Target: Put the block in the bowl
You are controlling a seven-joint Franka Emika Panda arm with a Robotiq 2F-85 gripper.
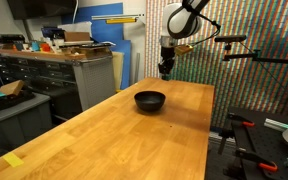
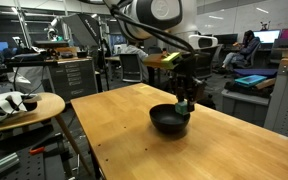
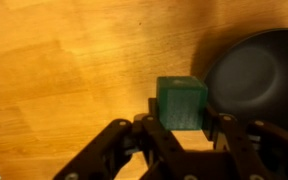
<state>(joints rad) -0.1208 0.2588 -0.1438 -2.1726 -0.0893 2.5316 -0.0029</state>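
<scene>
**Status: green block gripped, beside the bowl**

My gripper (image 3: 182, 122) is closed on the green block (image 3: 181, 100), with one finger pressed against each side face. In the wrist view the block sits over bare wood of the table (image 3: 64, 60), just beside the rim of the glossy black bowl (image 3: 259, 65). In both exterior views I hang above the tabletop, close to the bowl, and the block is clear of the wood.
</scene>
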